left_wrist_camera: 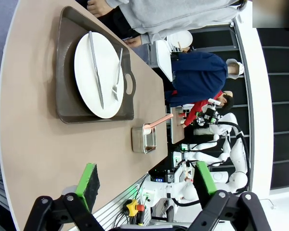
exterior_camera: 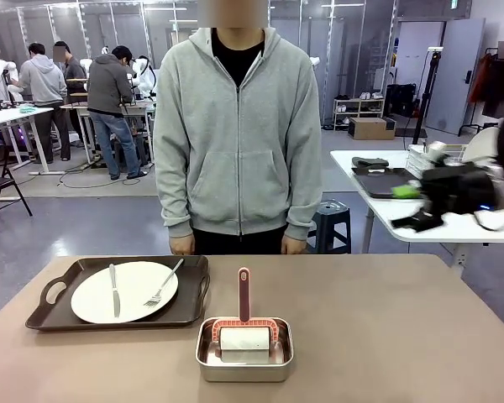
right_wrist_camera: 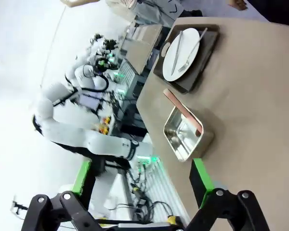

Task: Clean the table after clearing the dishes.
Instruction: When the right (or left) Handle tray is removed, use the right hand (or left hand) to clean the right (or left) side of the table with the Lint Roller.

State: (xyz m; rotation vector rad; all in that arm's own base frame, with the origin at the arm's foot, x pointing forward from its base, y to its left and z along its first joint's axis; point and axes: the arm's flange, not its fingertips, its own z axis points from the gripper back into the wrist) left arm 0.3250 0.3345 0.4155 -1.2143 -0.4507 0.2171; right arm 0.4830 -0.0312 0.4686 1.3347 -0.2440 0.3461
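The tan table carries one of the dishes: a white plate with a knife and a fork, on a dark brown tray at the left. The left wrist view has the plate and tray far ahead of my left gripper, which is open and holds nothing. My right gripper is open too, high off the table, with the plate far off. In the front view the right gripper hovers at the right edge.
A silver pan holding a roller with a pink handle sits at the table's front middle. A person in a grey hoodie stands at the far edge, hands down. A white side table is behind at the right.
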